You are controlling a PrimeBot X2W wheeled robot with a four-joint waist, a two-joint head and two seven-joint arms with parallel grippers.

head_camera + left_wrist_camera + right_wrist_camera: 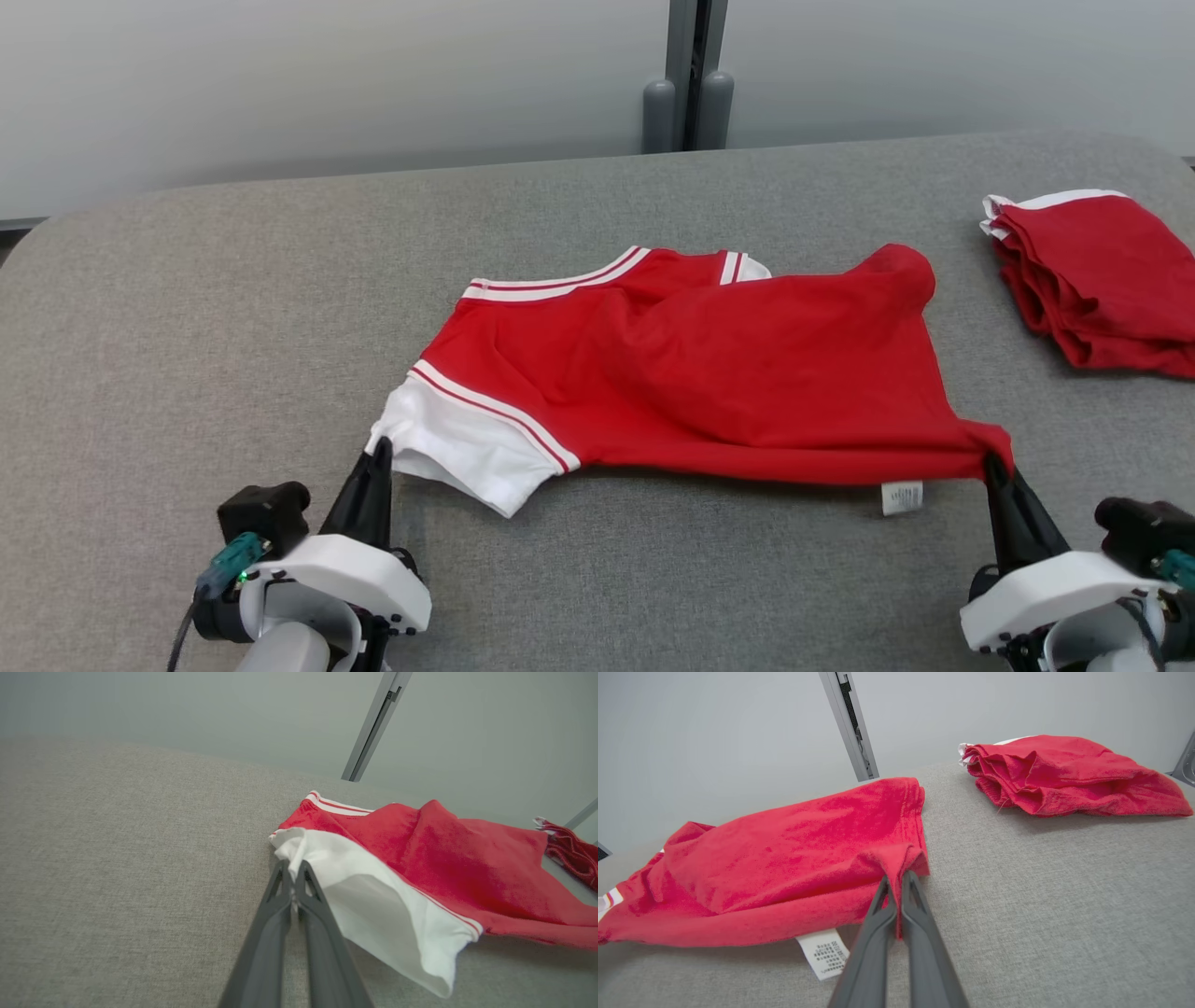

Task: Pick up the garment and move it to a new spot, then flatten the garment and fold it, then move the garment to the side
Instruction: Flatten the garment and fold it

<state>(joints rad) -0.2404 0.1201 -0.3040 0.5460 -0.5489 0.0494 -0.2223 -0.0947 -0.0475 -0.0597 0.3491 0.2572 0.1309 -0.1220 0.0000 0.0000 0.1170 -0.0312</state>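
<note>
Garment [709, 373] lies stretched between the grippers, just ahead of their tips. Left gripper [378, 455] clamps the white sleeve [467, 443] and right gripper [991, 464] the red corner [976, 437]. Both arms sit low, fingers angled forward.

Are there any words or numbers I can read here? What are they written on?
The care tag hanging from the near edge of the red garment: rows of tiny dark print, too small and blurred to read.
No other words, numbers or signs can be read.
</note>
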